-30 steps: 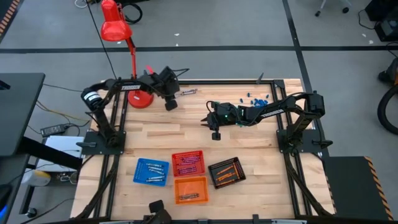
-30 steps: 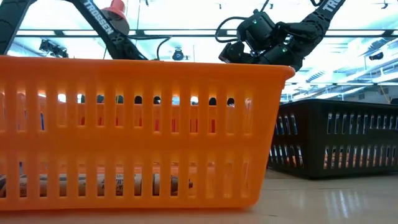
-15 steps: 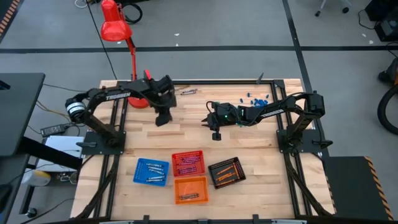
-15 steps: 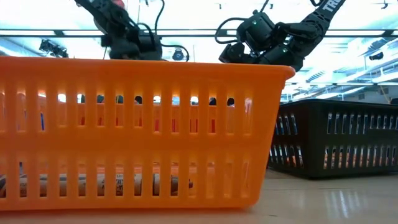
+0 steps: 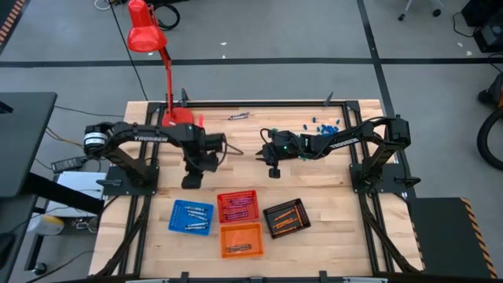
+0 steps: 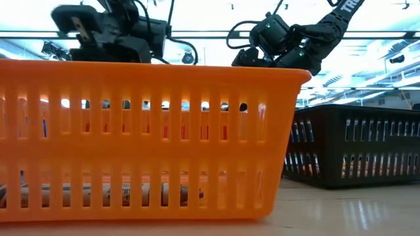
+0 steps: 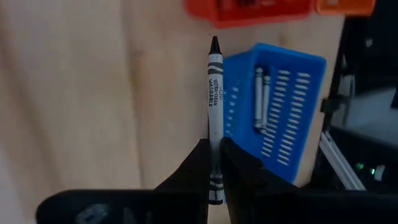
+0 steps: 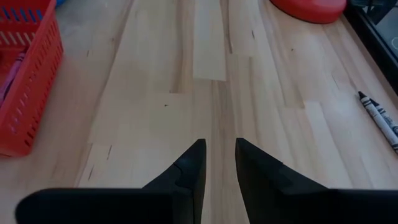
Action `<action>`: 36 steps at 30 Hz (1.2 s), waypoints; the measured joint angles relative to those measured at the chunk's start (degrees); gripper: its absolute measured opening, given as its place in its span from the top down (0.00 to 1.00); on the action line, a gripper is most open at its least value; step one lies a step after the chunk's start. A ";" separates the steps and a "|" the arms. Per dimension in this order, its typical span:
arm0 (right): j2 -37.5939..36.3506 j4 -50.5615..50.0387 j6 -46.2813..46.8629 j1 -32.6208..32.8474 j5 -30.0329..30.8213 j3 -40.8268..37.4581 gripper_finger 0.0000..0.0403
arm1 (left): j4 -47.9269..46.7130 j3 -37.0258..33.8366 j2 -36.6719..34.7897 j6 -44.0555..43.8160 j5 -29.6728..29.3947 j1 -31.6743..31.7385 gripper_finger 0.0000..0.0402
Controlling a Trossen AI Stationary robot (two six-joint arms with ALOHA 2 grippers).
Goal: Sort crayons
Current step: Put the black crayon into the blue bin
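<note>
My left gripper (image 5: 189, 181) hangs over bare wood just on the far side of the blue tray (image 5: 191, 217) and is shut on a grey crayon (image 7: 214, 99). Several grey crayons (image 7: 261, 99) lie in that blue tray (image 7: 273, 112). The red tray (image 5: 237, 206), orange tray (image 5: 240, 239) and black tray (image 5: 285, 218) each hold crayons. Two loose crayons (image 5: 238, 115) lie by the table's far edge. My right gripper (image 5: 273, 168) waits open above mid-table, with nothing between its fingers (image 8: 189, 165). My left gripper pinches the grey crayon between its two fingers at the blunt rear part (image 7: 215, 158). The crayon lies along the fingers, and its pointed tip (image 7: 214, 43) sticks out well past them. The fingers slant down from above, and the crayon is clear of the table.
A red desk lamp stands on its base (image 5: 179, 118) at the far left. Small blue bits (image 5: 322, 124) are scattered at the far right. In the low view the orange tray (image 6: 151, 137) fills the foreground, and the black tray (image 6: 354, 147) sits to its right.
My left gripper has swung from beside the lamp base at the far edge toward the near edge, ending just beyond the blue tray. It has tipped to point more steeply down. It has stayed shut.
</note>
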 joint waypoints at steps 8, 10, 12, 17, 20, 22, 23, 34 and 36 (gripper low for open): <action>0.00 0.09 0.28 0.02 -0.02 0.00 0.77 | 0.21 0.00 0.00 -5.89 6.66 -6.22 0.92; 0.00 0.07 0.28 0.06 -0.01 0.01 0.77 | 0.81 0.00 0.00 -7.30 6.81 -8.01 0.92; 0.00 0.09 0.28 0.06 -0.02 0.02 0.77 | 1.46 0.00 0.00 -7.99 6.82 -9.74 0.92; 0.00 0.11 0.66 0.06 -0.04 0.00 0.77 | 3.09 0.02 0.00 -12.12 6.11 -13.42 0.92; 0.00 0.11 0.66 0.06 -0.04 0.00 0.77 | 3.16 0.02 0.00 -15.75 -0.18 -15.58 0.92; 0.00 0.11 0.66 0.06 -0.04 0.01 0.77 | 2.83 0.02 0.00 -18.57 -4.04 -17.17 0.92; 0.00 0.11 0.66 0.06 -0.06 0.01 0.77 | 2.66 0.02 0.00 -19.63 -4.78 -17.91 0.92; 0.00 0.15 0.34 0.73 -0.06 0.02 0.77 | 2.60 0.02 0.00 -28.28 -12.99 -26.05 0.89; 0.00 0.16 0.28 0.76 -0.06 0.00 0.77 | 2.79 0.02 0.00 -30.02 -15.84 -26.79 0.85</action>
